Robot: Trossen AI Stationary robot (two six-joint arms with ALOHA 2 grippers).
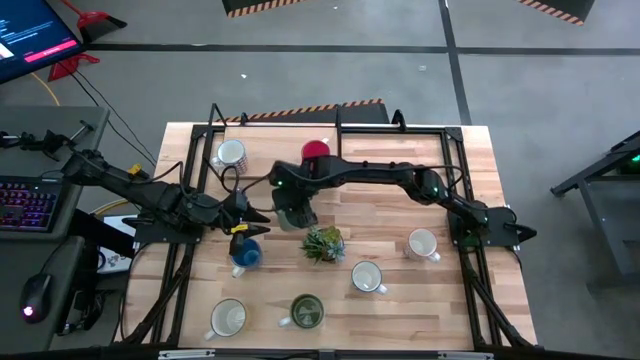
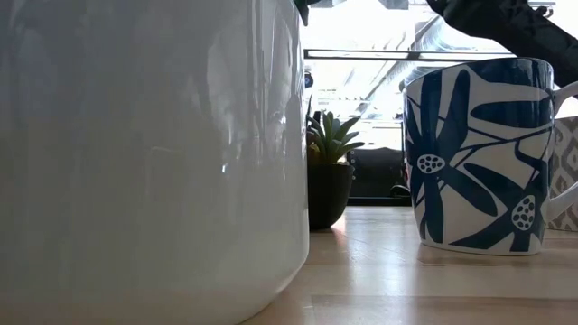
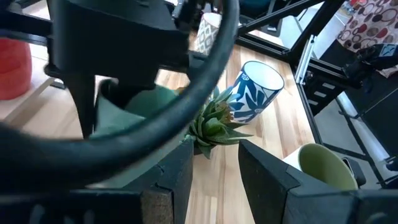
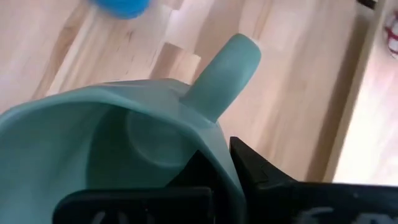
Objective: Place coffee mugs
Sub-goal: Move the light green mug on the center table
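Teal mug (image 4: 143,137) fills the right wrist view, its rim pinched by the closed right gripper (image 4: 221,165) above the table (image 1: 400,310) middle, beside the small plant (image 1: 323,243). Left gripper (image 3: 214,171), fingers apart and empty, hovers near the blue mug (image 1: 246,255).

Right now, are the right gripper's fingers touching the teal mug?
Touching. The right wrist view shows the right gripper with its fingers pinched on the teal mug's rim, one inside and one outside, with no gap visible.
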